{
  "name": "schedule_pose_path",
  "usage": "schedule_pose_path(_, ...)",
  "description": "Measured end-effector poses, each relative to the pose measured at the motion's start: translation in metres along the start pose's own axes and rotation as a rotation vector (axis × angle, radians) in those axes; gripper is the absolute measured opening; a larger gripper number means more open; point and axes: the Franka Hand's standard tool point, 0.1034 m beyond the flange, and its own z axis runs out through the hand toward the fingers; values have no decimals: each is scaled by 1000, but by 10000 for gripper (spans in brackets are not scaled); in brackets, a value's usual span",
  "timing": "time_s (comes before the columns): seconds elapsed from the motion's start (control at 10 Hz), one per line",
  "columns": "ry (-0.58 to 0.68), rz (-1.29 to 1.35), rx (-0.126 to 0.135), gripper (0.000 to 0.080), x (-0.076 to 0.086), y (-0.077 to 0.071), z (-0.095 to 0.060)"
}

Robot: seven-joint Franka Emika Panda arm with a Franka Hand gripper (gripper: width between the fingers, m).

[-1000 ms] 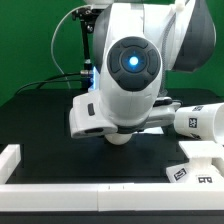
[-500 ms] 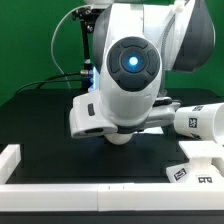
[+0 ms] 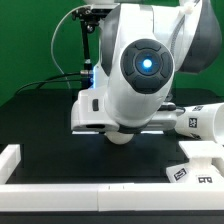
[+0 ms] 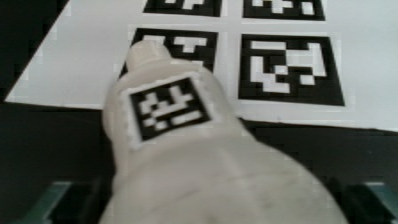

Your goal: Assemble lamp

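In the wrist view my gripper (image 4: 210, 206) is shut on the white bulb (image 4: 187, 150). The bulb's wide end sits between the dark fingers (image 4: 64, 202) and its narrow end, which carries a square tag, points away over the marker board (image 4: 71, 70). In the exterior view the arm's body hides the gripper and most of the bulb. The white shade (image 3: 203, 119) lies on its side at the exterior view's right. The flared base (image 3: 192, 166) with tags stands in front of it, near the front edge.
The big white arm (image 3: 135, 80) fills the middle of the exterior view. A raised white rim (image 3: 20, 156) runs along the left and front of the black table. A black stand with cables (image 3: 88, 40) rises at the back.
The arm's wrist has turned; its blue light now sits further right in the exterior view. The shade and base have not moved.
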Motion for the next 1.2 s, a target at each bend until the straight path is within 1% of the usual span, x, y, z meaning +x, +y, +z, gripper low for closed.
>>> schedule_pose_path(0.3,0,0,0,571,0,0,0)
schedule_pose_path(0.4,-6,-6,28,571,-2,-4,-4)
schedule_pose_path(0.5,-3,1,81,571,-3,-9,-16)
schedule_pose_path(0.6,11,20,135,571,-3,-19,-31)
schedule_pose_path(0.7,15,29,180,573,-8,-30,-49)
schedule_pose_path(0.8,70,40,208,573,-9,-36,-74)
schedule_pose_path(0.9,174,43,206,573,-17,-38,-102)
schedule_pose_path(1.0,232,38,192,573,-27,-40,-109)
schedule_pose_path(1.1,316,45,190,573,-21,-40,-110)
schedule_pose_path(1.2,397,53,187,573,-19,-39,-113)
